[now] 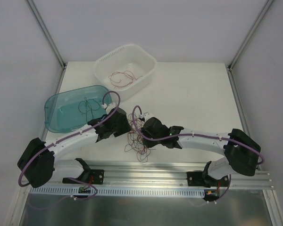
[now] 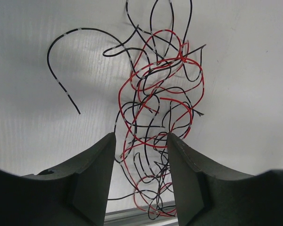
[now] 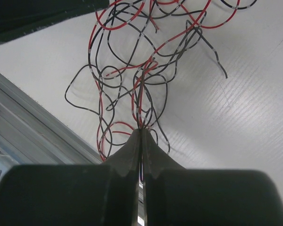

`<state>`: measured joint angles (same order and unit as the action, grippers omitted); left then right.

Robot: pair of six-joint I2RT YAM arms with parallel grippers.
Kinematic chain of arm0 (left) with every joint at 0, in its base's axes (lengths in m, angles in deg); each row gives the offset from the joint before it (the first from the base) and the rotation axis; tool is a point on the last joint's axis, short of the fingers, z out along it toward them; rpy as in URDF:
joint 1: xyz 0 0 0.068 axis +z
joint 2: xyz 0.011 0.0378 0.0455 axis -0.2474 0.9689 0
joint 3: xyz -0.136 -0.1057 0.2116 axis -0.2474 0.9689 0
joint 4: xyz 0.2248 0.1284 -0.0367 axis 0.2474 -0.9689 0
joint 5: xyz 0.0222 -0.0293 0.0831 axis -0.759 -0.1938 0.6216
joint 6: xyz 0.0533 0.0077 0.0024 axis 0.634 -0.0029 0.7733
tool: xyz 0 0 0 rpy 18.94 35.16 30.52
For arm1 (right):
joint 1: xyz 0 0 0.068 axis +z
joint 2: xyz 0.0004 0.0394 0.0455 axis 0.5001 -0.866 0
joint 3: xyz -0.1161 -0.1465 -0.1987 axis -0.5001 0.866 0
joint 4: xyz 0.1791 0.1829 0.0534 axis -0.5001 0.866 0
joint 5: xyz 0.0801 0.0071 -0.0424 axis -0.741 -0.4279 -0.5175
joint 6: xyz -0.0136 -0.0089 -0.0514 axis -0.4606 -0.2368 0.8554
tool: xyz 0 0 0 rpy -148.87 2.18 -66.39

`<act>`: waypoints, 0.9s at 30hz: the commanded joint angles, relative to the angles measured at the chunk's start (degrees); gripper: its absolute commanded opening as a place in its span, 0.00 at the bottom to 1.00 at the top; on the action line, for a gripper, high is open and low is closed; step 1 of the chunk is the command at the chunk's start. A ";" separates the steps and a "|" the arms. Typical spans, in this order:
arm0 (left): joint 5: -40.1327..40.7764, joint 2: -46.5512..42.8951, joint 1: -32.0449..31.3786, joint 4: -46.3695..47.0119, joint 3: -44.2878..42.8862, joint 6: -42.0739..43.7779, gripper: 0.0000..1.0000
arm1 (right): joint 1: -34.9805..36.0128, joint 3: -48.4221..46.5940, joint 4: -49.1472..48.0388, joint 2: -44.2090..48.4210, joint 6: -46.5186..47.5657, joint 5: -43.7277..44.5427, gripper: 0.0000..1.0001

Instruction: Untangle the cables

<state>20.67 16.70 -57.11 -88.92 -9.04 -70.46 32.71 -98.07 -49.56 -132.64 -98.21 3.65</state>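
Observation:
A clump of thin red and black cables [image 1: 137, 141] lies on the white table between my two grippers. In the left wrist view the cables [image 2: 158, 108] spread ahead of and between the fingers; my left gripper [image 2: 141, 141] is open and hovers over them. In the right wrist view my right gripper [image 3: 142, 133] is shut on several red and black strands of the cables [image 3: 141, 89], which fan out from the fingertips. In the top view the left gripper [image 1: 127, 123] and the right gripper [image 1: 142, 128] sit close together over the clump.
A white basket [image 1: 146, 59] at the back holds red wires [image 1: 122, 77]. A teal tub [image 1: 54, 106] at the left holds dark wires [image 1: 87, 106]. An aluminium rail [image 1: 170, 169] runs along the near table edge, just below the clump.

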 commanded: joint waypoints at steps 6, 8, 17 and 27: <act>1.87 3.32 -0.46 3.97 -0.16 -3.54 0.47 | 0.04 0.86 -2.74 1.81 -0.48 -1.41 0.01; 2.40 4.20 -0.46 4.15 0.37 -4.59 0.46 | -0.05 1.03 -3.00 1.90 -0.57 -1.50 0.01; 2.23 5.88 -0.46 5.20 1.16 -5.48 0.27 | 0.04 1.30 -3.09 1.98 -0.49 -1.33 0.01; 5.12 -3.68 0.15 1.88 2.05 0.05 0.00 | -1.54 0.68 3.75 5.23 -0.75 5.69 0.01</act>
<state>22.42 19.11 -57.08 -85.23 -6.42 -73.98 32.50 -97.21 -49.34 -131.40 -98.36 4.62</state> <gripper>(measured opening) 0.008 0.017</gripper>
